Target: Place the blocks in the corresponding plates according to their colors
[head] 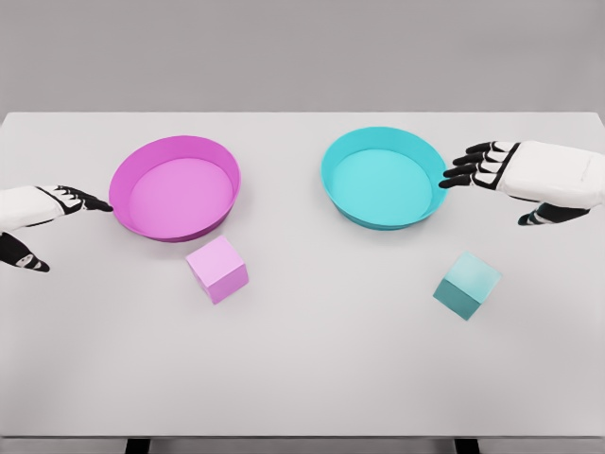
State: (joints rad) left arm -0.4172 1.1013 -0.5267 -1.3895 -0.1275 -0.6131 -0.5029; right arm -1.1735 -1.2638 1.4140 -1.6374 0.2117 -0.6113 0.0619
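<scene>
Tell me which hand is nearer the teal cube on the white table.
Right. The right hand hangs open above and slightly right of the teal cube, beside the teal plate. The left hand, open, sits far across the table by the magenta plate.

- Lighting is bright, even and diffuse; no single source direction is apparent.
- Shadows are faint: a soft, pale one lies under each plate (175, 187) and block (216, 270).
- The table (302, 369) renders near-white, without glare or hot spots.
- Edges look slightly soft, as from compression.
- No edge distortion is visible; focus is uniform throughout.
</scene>
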